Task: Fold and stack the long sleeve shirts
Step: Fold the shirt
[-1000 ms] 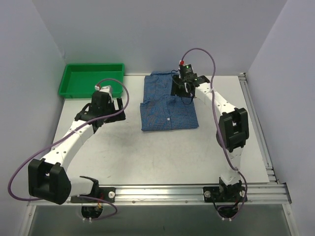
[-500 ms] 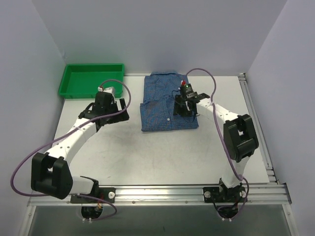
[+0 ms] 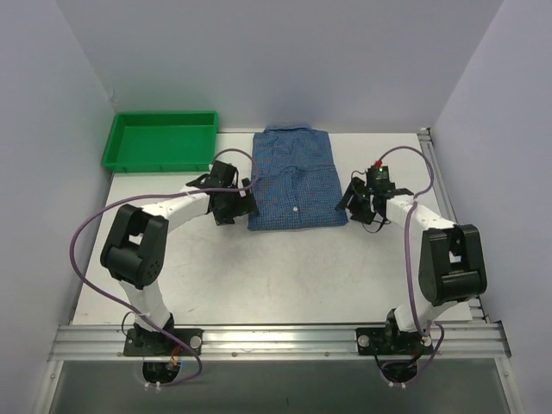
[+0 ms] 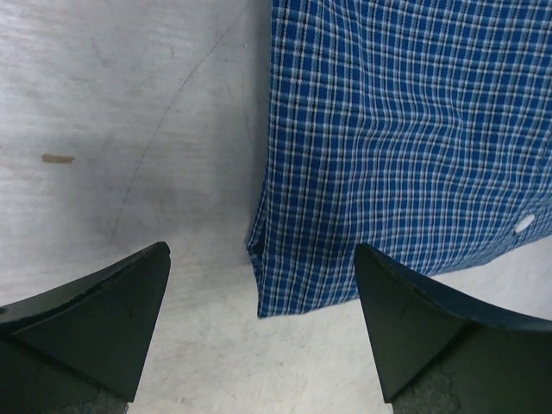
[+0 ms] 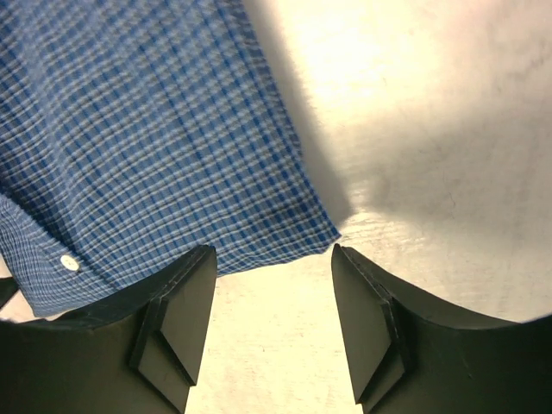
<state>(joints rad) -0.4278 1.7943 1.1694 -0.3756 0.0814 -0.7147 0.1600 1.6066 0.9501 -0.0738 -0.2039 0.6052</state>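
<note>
The blue checked long sleeve shirt [image 3: 295, 178] lies folded into a rectangle at the back middle of the table, collar at the far end. My left gripper [image 3: 243, 207] is open and empty at the shirt's near left corner; that corner [image 4: 285, 276] lies between its fingers in the left wrist view. My right gripper [image 3: 352, 200] is open and empty at the shirt's near right corner, which shows in the right wrist view [image 5: 293, 233] just ahead of the fingers. Neither gripper holds cloth.
A green plastic tray [image 3: 160, 141] stands at the back left, close to the left arm. A metal rail [image 3: 448, 216] runs along the table's right edge and another along the front.
My right gripper left the top of the shirt and came down to its near right corner. My left gripper swung right to the near left corner. The shirt now lies flatter.
</note>
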